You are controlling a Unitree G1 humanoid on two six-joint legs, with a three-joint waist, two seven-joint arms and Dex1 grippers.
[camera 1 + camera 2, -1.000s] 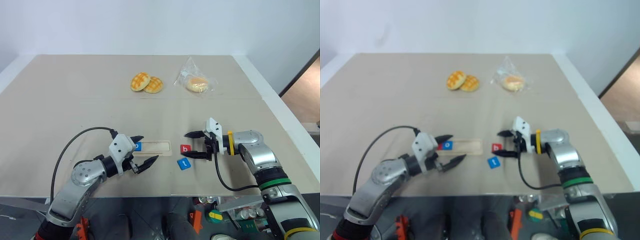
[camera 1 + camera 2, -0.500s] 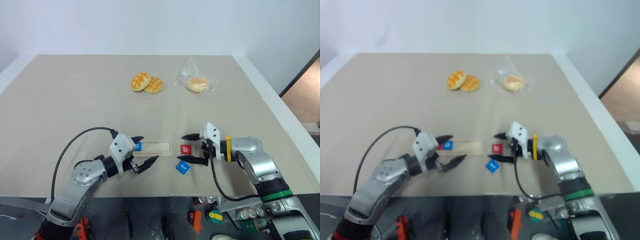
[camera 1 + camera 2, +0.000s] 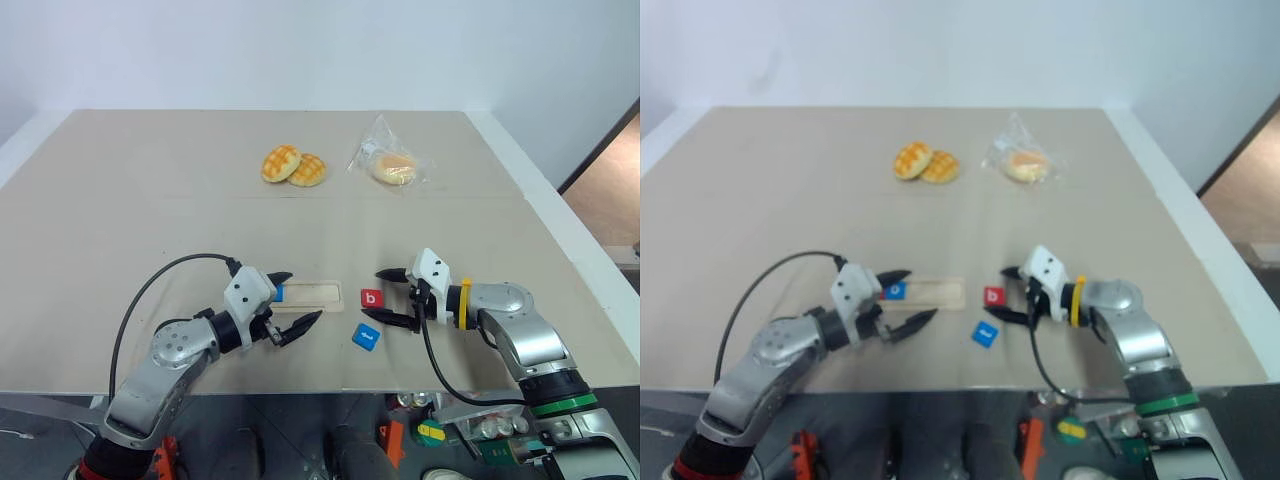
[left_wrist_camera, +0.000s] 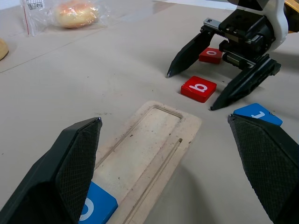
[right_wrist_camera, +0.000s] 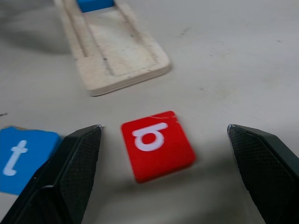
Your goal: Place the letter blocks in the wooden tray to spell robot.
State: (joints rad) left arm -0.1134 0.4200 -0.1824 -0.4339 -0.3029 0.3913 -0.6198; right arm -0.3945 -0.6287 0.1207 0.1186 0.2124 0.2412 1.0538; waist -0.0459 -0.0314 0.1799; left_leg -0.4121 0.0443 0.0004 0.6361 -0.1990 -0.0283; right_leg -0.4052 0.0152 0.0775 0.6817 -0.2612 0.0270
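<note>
The left gripper (image 3: 290, 301) hovers with its two black fingers spread wide and empty over the left part of the wooden tray (image 3: 310, 294), a pale grooved strip lying flat near the front edge of the table (image 3: 150, 210). A blue letter block marked o (image 4: 91, 208) sits in the tray's groove beside a red one at its left end; the rest of the groove is bare. Just right of the tray lies a red block marked b (image 3: 371, 298), flat on the table, and a little nearer the front edge a blue block marked t (image 3: 366, 336). The left wrist view shows another red block (image 4: 210, 54) behind the b, under the other gripper. The right gripper (image 3: 388, 298) has its fingers wide apart and empty, one tip on either side of the red b without touching it. The tabletop is a broad, plain beige sheet. Far back rest two golden waffle-patterned buns (image 3: 293, 166), touching, and to their right a bun in a clear plastic bag (image 3: 391, 162). A white wall (image 3: 300, 50) stands behind the table.
</note>
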